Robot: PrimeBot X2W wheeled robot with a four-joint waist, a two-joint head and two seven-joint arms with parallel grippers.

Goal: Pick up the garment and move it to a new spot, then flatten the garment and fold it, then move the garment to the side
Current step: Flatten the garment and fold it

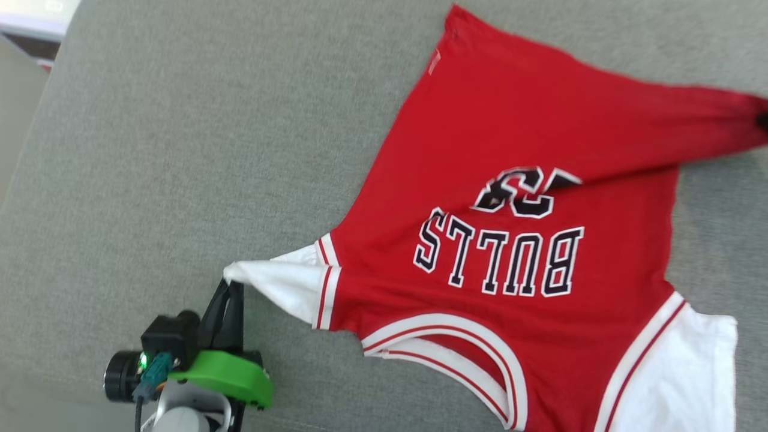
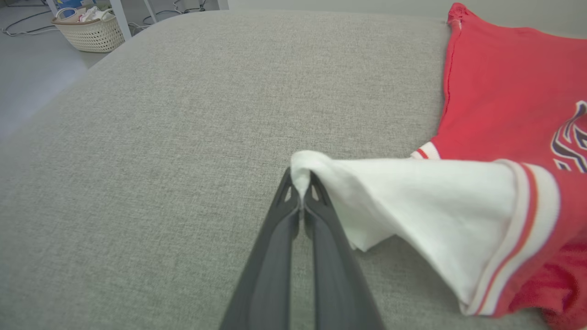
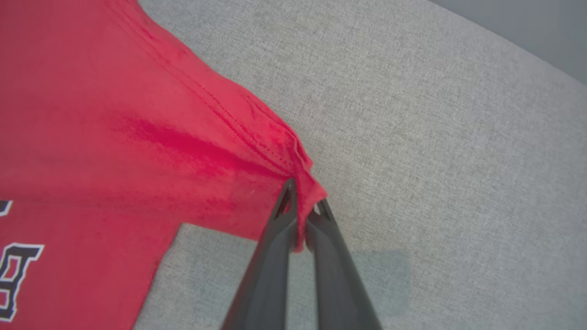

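Status: red Bulls jersey [image 1: 510, 120] is on the grey upholstered surface [image 1: 180, 150], print up, collar toward the robot, sitting right of centre in head view. Left gripper [image 1: 231, 282] has jaws clamped shut on the tip of the white sleeve [image 2: 412, 192], pulling it into a taut cone just off the surface. Right gripper [image 3: 302, 206] has jaws pinched shut on the red hem corner [image 3: 298, 169], cloth bunched between the fingers. I read this as the flatten step: body mostly spread, but a ridge runs from the held hem corner across the numerals [image 1: 528, 192], and the collar [image 1: 444, 354] is rumpled. Fold not started, move to the side not started. Room: big bare stretch of surface left of the jersey, good for the sideways move. The rounded left edge drops to the floor [image 2: 27, 82], with a wicker basket [image 2: 91, 32] well beyond it. On the right, bare surface past the hem corner before the far edge. The other white sleeve [image 1: 678, 372] runs off the bottom of the head view, so I can't tell the margin there.
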